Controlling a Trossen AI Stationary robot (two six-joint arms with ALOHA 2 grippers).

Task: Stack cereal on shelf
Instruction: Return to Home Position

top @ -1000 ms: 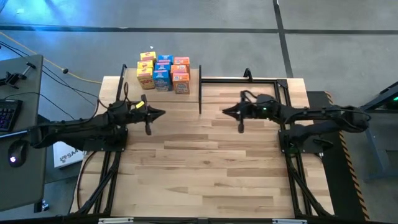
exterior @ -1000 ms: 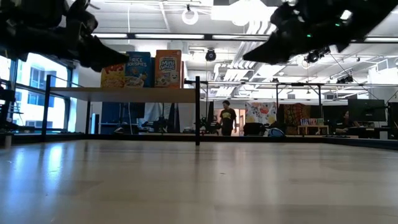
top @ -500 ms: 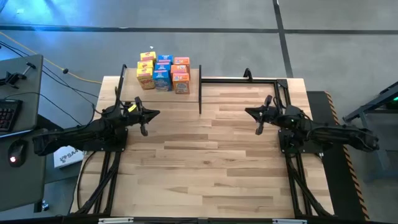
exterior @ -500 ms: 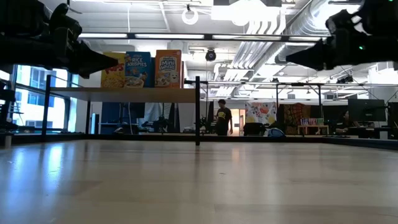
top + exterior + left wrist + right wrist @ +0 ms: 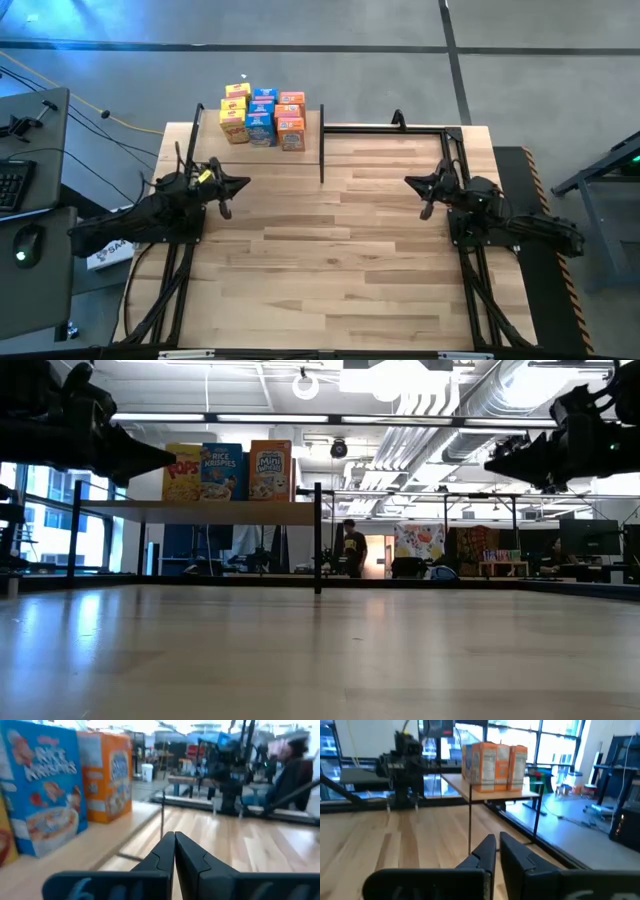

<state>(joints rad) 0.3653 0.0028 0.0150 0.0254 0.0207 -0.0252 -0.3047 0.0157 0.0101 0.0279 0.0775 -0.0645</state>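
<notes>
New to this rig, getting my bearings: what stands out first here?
The block of small yellow, blue and orange cardboard cereal boxes packed in rows on the light-wood shelf at the far left corner of the plank table. Then the two dark arms, left gripper and right gripper shut, empty, at its opposite sides.

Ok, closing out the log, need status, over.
Left tool shut, empty, near shelf. Right tool shut, empty, right side of table. Cereal boxes grouped on shelf. Nothing seen in the way.
</notes>
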